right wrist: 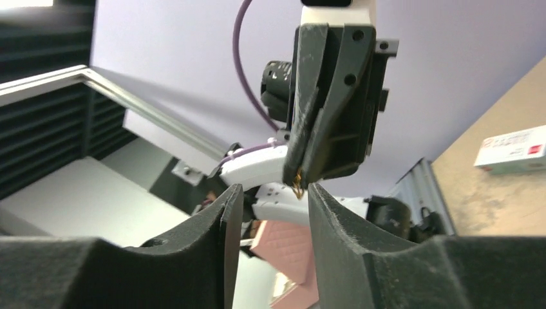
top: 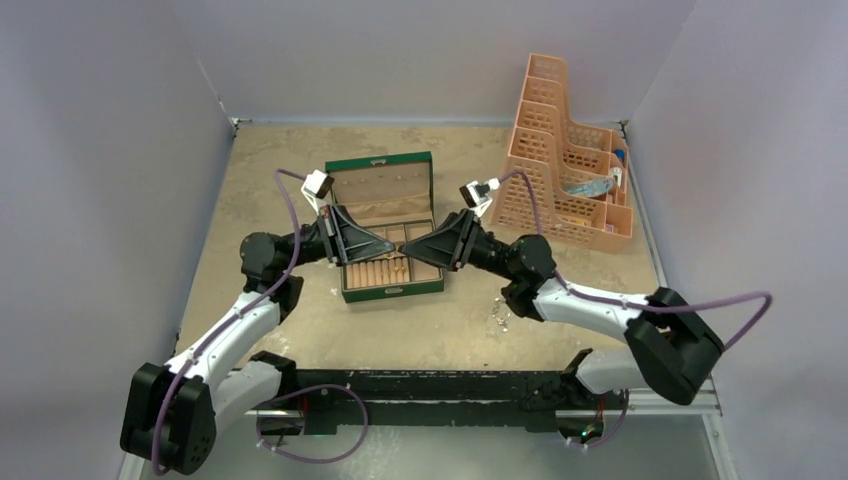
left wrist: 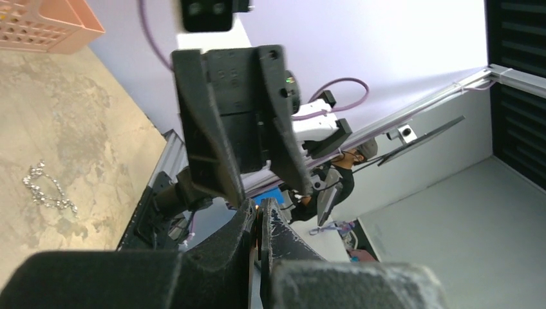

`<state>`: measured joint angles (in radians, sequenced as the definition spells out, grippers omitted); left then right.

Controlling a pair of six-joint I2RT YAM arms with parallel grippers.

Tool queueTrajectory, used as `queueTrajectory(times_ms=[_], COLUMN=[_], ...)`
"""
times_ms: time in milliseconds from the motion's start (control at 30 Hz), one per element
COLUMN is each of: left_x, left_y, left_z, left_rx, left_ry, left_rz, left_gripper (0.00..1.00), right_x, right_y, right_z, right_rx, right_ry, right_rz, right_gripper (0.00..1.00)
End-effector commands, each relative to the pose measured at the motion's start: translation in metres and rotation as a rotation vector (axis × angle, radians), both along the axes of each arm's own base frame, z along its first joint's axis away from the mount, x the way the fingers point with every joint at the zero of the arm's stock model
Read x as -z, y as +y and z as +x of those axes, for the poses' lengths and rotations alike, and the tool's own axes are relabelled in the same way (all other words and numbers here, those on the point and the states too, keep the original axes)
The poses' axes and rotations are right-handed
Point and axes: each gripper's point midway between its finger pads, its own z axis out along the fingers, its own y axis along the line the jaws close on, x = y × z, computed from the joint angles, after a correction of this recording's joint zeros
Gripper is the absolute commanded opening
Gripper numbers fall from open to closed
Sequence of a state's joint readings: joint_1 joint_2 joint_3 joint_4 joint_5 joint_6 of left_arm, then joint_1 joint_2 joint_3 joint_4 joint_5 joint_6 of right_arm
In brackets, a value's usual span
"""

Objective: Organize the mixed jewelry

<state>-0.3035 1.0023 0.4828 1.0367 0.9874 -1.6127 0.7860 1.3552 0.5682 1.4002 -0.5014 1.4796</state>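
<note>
Over the open green box [top: 392, 291] my two grippers meet tip to tip. My left gripper [top: 393, 243] is shut on a small gold ring [right wrist: 298, 187], which shows as an orange sliver [left wrist: 257, 215] between its pads. My right gripper [right wrist: 273, 190] is open, its fingers straddling the left gripper's tip without pinching anything. Inside the box, gold-orange pieces [top: 396, 268] lie on the beige rolls. A silvery chain [top: 498, 315] lies on the table to the right of the box, also seen in the left wrist view [left wrist: 48, 190].
A peach lattice organizer [top: 565, 165] stands at the back right with a few items in its lower bins. The box lid [top: 380, 180] stands up behind the grippers. A white and red carton [right wrist: 512, 148] lies on the table. Grey walls enclose three sides.
</note>
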Motion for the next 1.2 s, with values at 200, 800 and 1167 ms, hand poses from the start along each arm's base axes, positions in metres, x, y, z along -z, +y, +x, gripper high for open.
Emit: queueTrajectory(times_ms=[200,800,1167], left_x=[-0.015,-0.019,-0.015], left_y=[-0.001,0.0,0.0], left_z=[0.014,0.017,0.017], left_rx=[-0.095,-0.121,-0.115], left_ry=[-0.113,-0.121,-0.115], left_rz=[0.056,0.051,0.059], left_gripper=[0.0,0.0,0.0], right_x=[-0.003,-0.009,-0.011], right_y=[0.025,0.006,0.014], right_z=[0.033,0.015,0.017], right_rx=[0.193,0.22,0.197], right_ry=[-0.225,-0.285,-0.278], right_rz=[-0.295,-0.218,-0.211], right_gripper=[0.46,0.45,0.25])
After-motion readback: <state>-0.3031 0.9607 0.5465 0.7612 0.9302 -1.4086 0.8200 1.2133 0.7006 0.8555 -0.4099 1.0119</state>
